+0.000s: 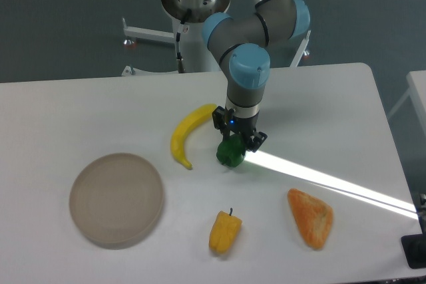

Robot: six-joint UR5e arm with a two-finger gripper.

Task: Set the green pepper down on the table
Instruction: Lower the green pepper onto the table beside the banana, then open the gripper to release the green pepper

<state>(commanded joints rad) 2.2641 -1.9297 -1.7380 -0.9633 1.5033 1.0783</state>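
Note:
The green pepper is a small glossy dark-green lump near the middle of the white table. My gripper points straight down over it, fingers on either side of its top, shut on it. The pepper's underside looks to be at or just above the table surface; I cannot tell whether it touches. The fingers hide the pepper's upper part.
A yellow banana lies just left of the pepper. A round beige plate sits front left. A yellow pepper lies in front, an orange wedge front right. A bright light streak runs right from the pepper.

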